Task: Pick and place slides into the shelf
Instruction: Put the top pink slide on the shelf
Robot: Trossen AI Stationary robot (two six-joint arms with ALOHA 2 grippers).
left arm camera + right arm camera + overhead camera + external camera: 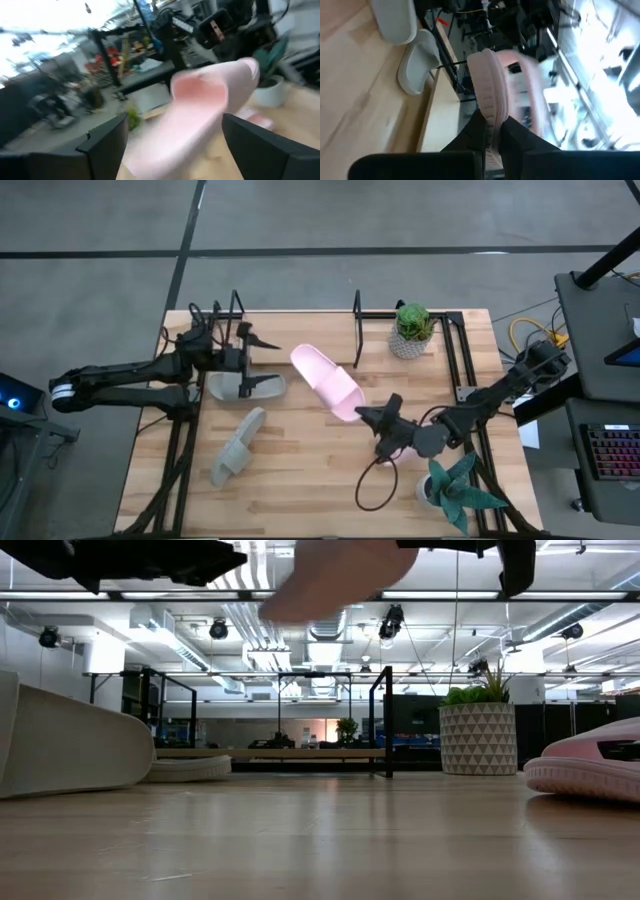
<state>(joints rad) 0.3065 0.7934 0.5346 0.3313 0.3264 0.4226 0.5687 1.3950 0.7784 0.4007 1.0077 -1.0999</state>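
One pink slide [326,381] hangs pinched in the right gripper [368,417].

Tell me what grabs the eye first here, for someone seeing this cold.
The pale pink slide held in the air over the middle of the table, pinched at one end by the right gripper. The left gripper hangs open over the tabletop in front of the shelf, where one grey-green slide sits; a second grey-green slide lies on the tabletop nearer the front. In the low view another pink slide rests on the table at the right.
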